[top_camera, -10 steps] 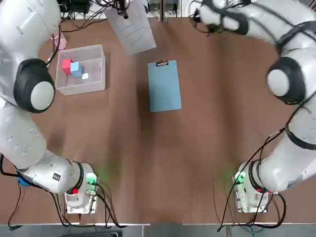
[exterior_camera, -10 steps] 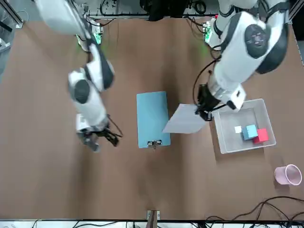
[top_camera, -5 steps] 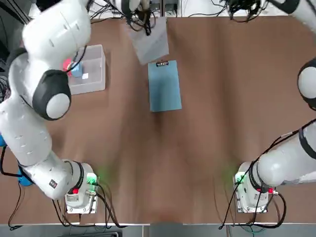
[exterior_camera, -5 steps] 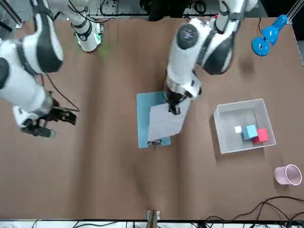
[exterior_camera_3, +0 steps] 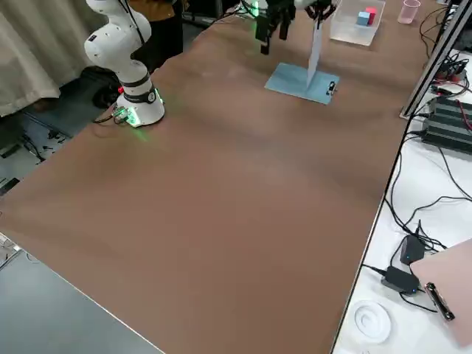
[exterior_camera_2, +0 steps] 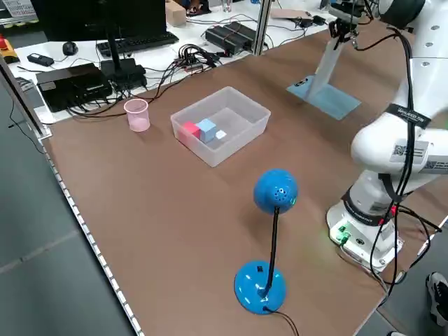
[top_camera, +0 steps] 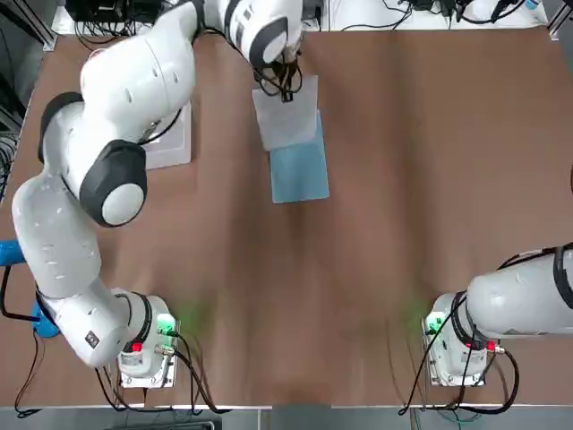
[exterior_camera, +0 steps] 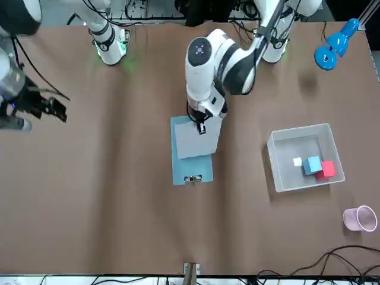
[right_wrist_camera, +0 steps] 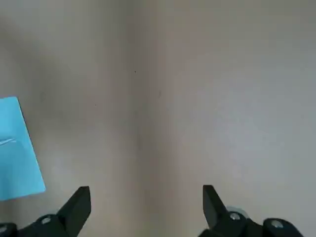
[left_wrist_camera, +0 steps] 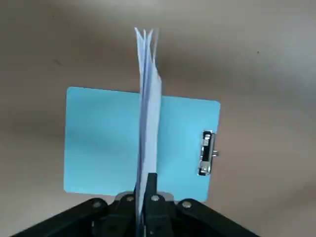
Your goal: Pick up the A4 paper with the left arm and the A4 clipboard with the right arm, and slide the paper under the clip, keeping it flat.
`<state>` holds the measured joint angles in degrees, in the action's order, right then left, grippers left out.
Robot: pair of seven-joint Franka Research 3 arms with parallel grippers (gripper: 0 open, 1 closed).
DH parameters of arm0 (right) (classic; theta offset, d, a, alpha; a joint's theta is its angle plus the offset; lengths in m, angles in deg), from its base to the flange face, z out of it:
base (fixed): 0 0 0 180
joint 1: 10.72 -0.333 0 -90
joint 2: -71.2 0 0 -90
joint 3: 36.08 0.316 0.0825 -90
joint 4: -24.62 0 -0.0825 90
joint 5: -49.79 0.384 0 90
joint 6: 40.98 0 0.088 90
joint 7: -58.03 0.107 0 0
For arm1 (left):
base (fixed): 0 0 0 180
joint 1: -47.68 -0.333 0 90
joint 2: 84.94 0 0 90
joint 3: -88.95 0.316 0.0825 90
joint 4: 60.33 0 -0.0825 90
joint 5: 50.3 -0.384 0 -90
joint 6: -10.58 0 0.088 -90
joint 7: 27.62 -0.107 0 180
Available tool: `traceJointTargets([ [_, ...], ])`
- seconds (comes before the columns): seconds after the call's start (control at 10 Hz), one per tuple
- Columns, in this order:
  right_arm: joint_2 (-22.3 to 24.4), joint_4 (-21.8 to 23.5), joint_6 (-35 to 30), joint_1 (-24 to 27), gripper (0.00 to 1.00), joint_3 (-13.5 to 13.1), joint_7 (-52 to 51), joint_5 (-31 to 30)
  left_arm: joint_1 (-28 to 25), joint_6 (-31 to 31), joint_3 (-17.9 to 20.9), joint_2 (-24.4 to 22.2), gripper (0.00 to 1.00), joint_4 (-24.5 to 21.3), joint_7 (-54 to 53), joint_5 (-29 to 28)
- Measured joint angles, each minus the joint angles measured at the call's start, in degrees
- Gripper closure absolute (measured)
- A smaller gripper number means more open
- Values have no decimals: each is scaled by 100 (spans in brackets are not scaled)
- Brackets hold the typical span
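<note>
My left gripper (left_wrist_camera: 146, 190) pinched shut on A4 paper (exterior_camera: 195, 138), sheet hanging edge-down over A4 clipboard (top_camera: 300, 170) flat on table; clip (exterior_camera: 192, 179) at far short edge. Right gripper (right_wrist_camera: 146, 207) open, empty, well aside.

Brown table (exterior_camera: 107, 196) carrying a light-blue A4 clipboard (exterior_camera: 184, 167) flat at far centre, a clear bin (exterior_camera: 301, 184) to its left, pink cup (exterior_camera: 360, 218), blue desk lamp (exterior_camera: 333, 48).
</note>
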<state>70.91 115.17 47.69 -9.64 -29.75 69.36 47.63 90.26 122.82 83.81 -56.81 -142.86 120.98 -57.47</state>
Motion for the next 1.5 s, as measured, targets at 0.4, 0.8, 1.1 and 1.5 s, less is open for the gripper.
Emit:
traceJointTargets([
  [0.4,116,-158,-239,3,0,12,-85,12,388,237,6,-9,99,-452,604,-163],
  [0.8,98,-150,-40,120,1,7,-755,14,411,414,79,-20,99,-606,671,-164],
  [1.1,87,22,190,477,1,3,-1004,396,514,839,83,9,99,-712,684,-164],
  [1.5,89,50,152,525,1,63,-925,189,782,1019,96,13,99,-784,726,-661],
])
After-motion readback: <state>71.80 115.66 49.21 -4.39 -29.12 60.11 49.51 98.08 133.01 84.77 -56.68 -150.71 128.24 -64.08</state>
